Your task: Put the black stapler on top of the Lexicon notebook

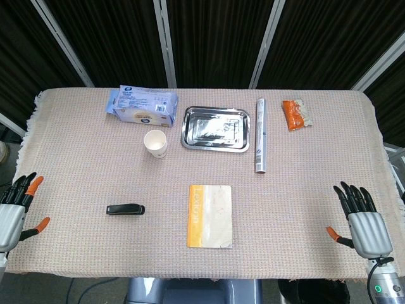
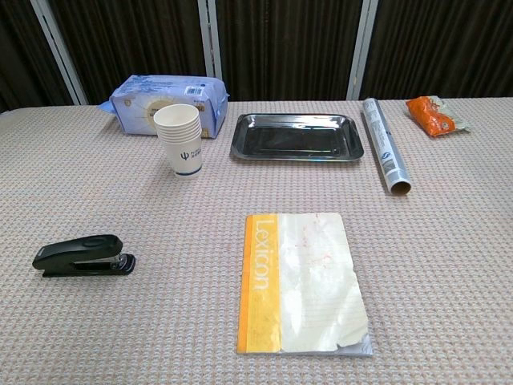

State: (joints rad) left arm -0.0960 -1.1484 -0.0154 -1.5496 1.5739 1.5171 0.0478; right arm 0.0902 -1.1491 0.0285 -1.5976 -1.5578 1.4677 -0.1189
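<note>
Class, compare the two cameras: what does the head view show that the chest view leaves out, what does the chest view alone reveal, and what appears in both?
Only the head view shows the left hand and right hand, both empty with fingers apart, at the table's near corners.

Only the chest view shows that the paper cup is a stack of several.

Both show the black stapler lying apart to the left of the notebook, plus the metal tray, blue packet, foil roll and orange snack bag.

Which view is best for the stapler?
Chest view: the black stapler shows large and side-on, lying left of the Lexicon notebook, untouched. The head view shows it from above, smaller, a dark bar. Both hands sit at the table edges.
</note>
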